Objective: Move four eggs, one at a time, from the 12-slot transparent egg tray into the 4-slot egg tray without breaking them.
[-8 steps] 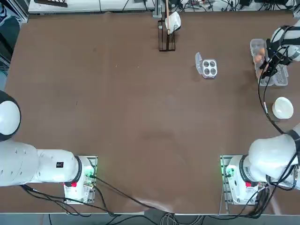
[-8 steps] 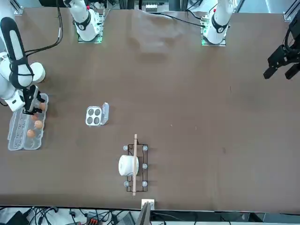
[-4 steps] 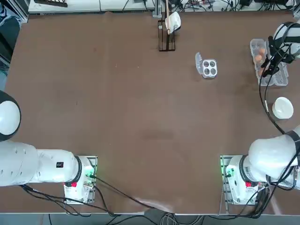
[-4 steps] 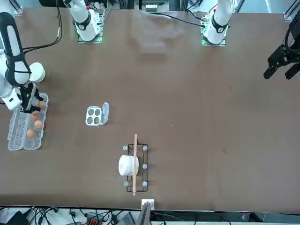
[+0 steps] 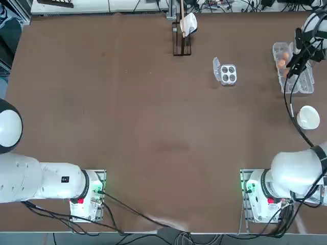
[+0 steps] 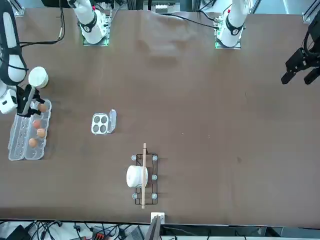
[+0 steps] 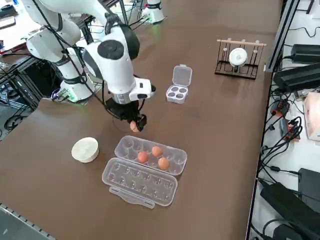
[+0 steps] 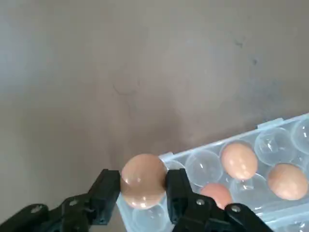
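Jaws of the right gripper clamp one egg between them — above the 12-slot tray.

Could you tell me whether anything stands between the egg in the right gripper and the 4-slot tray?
Nothing visible does. The right gripper holds the egg above the end of the 12-slot tray, and only bare table lies between it and the 4-slot tray, whose four cups are empty.
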Controlling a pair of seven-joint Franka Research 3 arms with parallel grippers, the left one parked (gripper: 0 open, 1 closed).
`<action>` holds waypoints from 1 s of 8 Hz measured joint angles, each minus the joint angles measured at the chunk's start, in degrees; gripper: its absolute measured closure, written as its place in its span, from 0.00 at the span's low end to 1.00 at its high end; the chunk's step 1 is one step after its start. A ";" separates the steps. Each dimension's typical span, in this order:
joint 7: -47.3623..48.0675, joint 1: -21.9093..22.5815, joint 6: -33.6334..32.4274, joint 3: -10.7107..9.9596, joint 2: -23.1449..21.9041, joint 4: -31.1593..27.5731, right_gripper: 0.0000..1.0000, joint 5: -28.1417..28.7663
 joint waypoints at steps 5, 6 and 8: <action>25.83 8.54 -5.65 0.70 -3.73 -0.20 0.44 0.16; 31.48 10.80 -5.74 0.76 -4.08 -0.20 0.44 0.18; 41.41 14.66 -5.79 0.94 -4.33 -0.37 0.44 0.18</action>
